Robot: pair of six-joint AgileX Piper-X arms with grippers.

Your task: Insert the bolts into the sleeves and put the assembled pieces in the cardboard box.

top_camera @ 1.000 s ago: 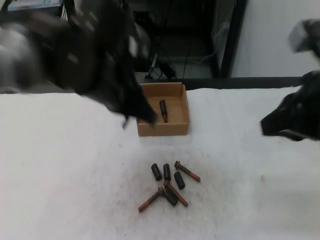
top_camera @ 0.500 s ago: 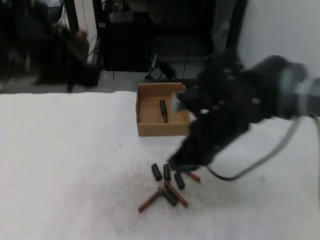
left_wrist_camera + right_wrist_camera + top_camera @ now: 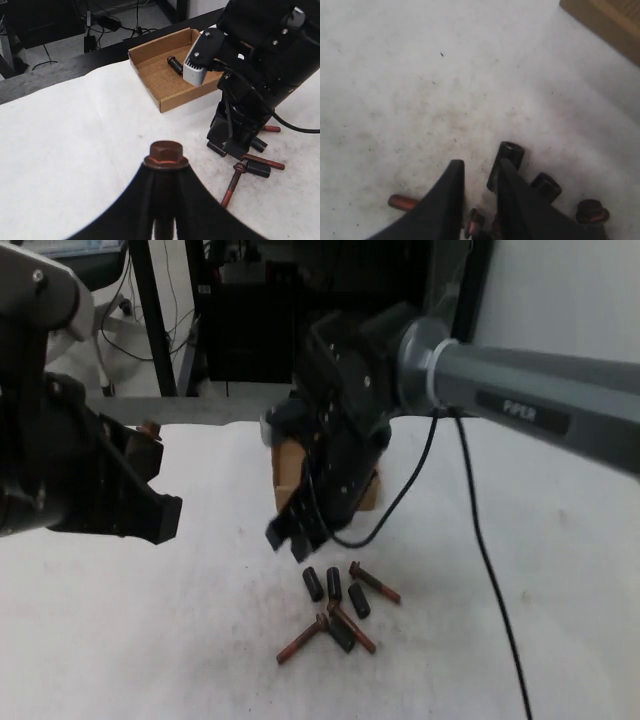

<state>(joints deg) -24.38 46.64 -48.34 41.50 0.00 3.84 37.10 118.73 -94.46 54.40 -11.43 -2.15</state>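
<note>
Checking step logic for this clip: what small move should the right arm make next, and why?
Probably lower the right tool over the nearest sleeve and close. It hangs open just above that sleeve, while the left tool holds a bolt that needs one.

Right arm [image 3: 520, 390]: grey tubular link, black wrist housing, trailing black cable [image 3: 480, 535]. Left arm [image 3: 60, 460]: black body, white upper shell, black tapered fingers [image 3: 195, 200].

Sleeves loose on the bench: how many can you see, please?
4 sleeves: three in a row by the right gripper, one nearer the camera among bolts. The arm may hide others.
</note>
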